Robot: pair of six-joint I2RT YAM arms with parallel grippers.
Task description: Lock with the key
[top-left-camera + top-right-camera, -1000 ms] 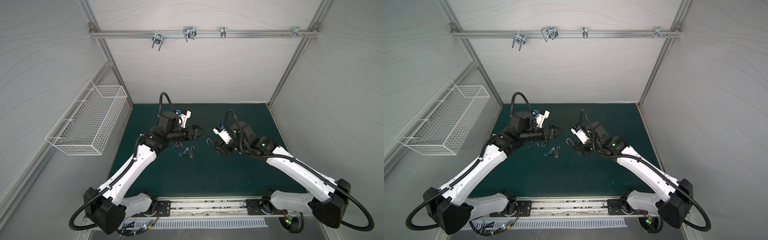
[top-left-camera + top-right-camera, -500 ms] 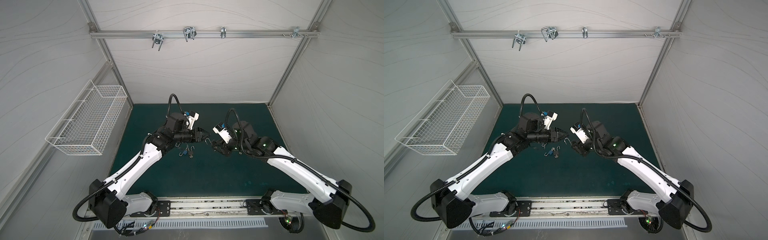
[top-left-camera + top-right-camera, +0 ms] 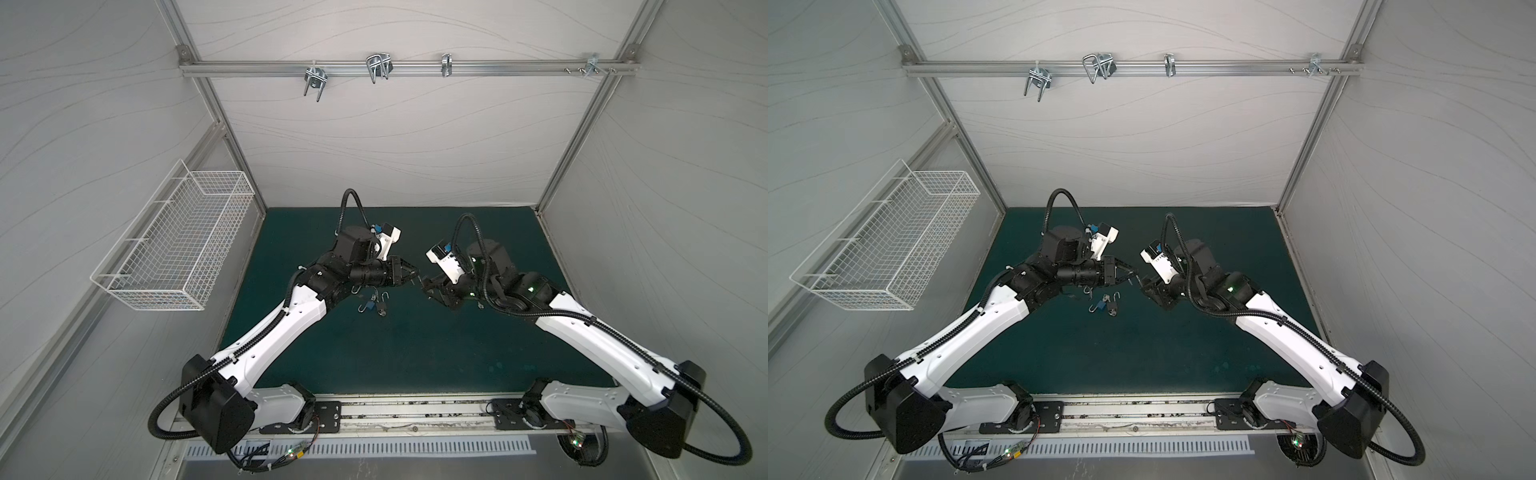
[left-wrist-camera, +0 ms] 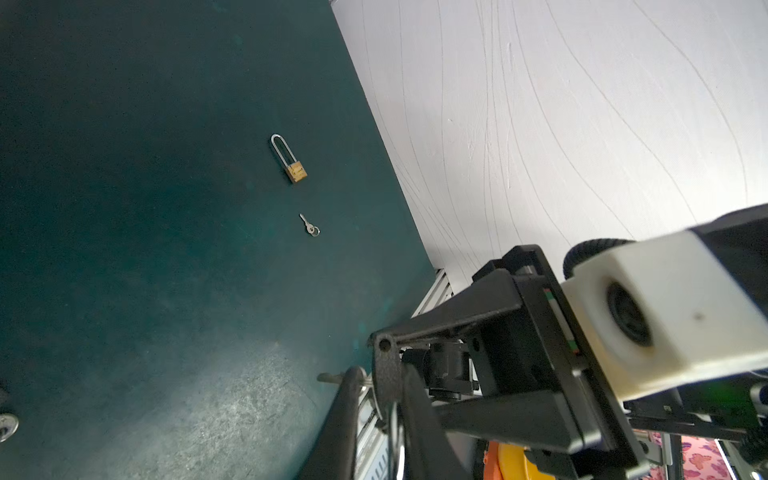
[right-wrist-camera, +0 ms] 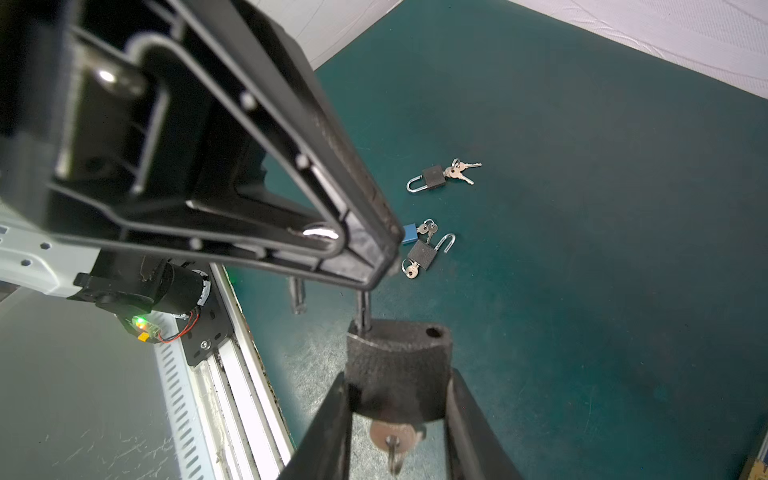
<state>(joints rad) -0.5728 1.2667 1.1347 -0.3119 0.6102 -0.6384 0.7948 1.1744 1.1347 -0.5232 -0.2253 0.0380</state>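
A black padlock (image 5: pixel 399 353) hangs above the mat between the two arms, my right gripper (image 5: pixel 397 374) shut on its body. A key (image 5: pixel 392 436) sits in the keyhole between the fingers. The shackle (image 5: pixel 363 305) stands swung out: one leg is in the body, the other hole is empty, and the free leg (image 5: pixel 297 297) hangs apart. My left gripper (image 5: pixel 374 270) has its jaws shut on the shackle's bend, which it hides. In the left wrist view the left gripper (image 4: pixel 376 386) meets the right gripper. In both top views the left gripper (image 3: pixel 413 279) (image 3: pixel 1133 276) and right gripper (image 3: pixel 426 286) (image 3: pixel 1144 286) touch tips mid-mat.
On the green mat (image 3: pixel 415 353) below lie a blue padlock (image 5: pixel 409 233), a black padlock (image 5: pixel 422 254) and a further black padlock with keys (image 5: pixel 432 176). A brass padlock (image 4: pixel 295 166) and a loose key (image 4: pixel 309 226) lie near the wall. A wire basket (image 3: pixel 178 241) hangs left.
My left arm has reached right to the held padlock, and its jaws have closed from wide open onto the shackle. The right arm has not moved.
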